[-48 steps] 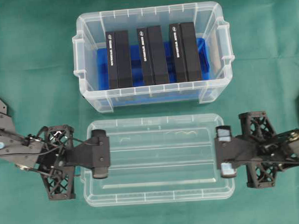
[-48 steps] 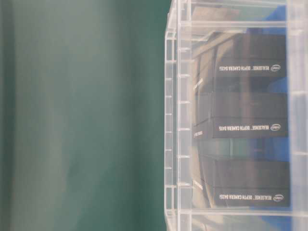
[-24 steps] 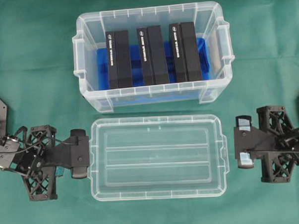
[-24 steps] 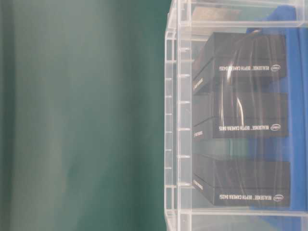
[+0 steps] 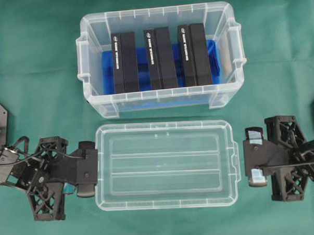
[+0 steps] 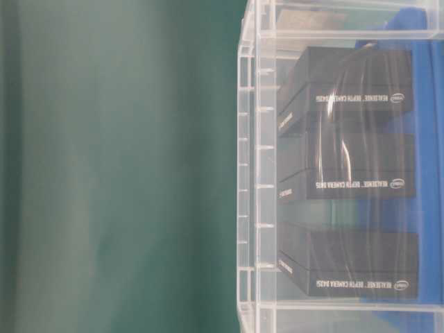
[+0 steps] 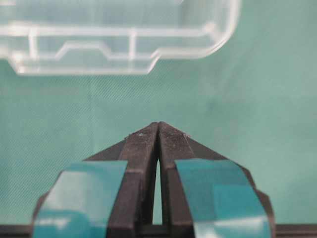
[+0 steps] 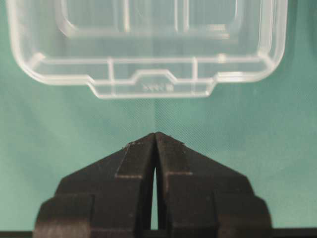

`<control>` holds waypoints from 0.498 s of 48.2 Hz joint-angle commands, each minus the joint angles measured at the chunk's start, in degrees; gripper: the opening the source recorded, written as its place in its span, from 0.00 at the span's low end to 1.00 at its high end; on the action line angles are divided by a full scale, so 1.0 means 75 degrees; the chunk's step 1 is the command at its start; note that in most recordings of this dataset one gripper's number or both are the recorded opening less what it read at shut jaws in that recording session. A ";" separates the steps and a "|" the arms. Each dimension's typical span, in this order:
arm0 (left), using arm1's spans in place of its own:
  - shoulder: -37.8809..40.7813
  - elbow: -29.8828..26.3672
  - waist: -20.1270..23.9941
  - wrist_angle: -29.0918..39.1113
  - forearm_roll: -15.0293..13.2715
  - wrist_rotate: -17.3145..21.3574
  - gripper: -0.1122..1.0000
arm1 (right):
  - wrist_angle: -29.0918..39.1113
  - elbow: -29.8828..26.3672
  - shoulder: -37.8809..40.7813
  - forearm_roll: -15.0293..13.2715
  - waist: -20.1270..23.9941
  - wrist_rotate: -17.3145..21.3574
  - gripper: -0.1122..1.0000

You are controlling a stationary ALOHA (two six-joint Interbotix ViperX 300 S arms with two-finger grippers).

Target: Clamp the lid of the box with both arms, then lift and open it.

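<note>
The lid [image 5: 166, 165] lies flat on the worktop [image 5: 35, 76] between the left pincer [image 7: 158, 130] and right pincer [image 8: 155, 139], each pressed closed, holding nothing; the box [image 5: 159, 57] sits beyond.

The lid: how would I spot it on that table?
Find the deep box holding three black blocks on the green cloth. Just in front lies the lid, between the two arms. It is flat, shallow, empty and ridged, unlike the box.

From table level I see only part of the box [image 6: 333, 173], cut off at the right edge; the block lettering [image 6: 354, 185] looks too blurred to read fully.
</note>
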 commanded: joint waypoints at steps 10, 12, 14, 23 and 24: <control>-0.0504 -0.1266 -0.0117 0.0961 0.0035 -0.0012 0.11 | 0.1547 -0.1418 -0.0199 -0.0047 0.0363 0.0012 0.10; -0.0516 -0.1477 -0.0117 0.1172 0.0047 -0.0012 0.11 | 0.1687 -0.1559 -0.0199 -0.0047 0.0422 0.0012 0.10; -0.0504 -0.1641 -0.0117 0.1336 0.0082 -0.0012 0.11 | 0.1770 -0.1664 -0.0187 -0.0047 0.0480 0.0012 0.10; -0.0527 -0.1852 -0.0082 0.1559 0.0223 0.0070 0.11 | 0.1664 -0.1723 -0.0199 -0.0188 0.0527 0.0012 0.10; -0.0539 -0.1852 -0.0070 0.1559 0.0223 0.0094 0.11 | 0.1629 -0.1734 -0.0199 -0.0234 0.0527 0.0000 0.10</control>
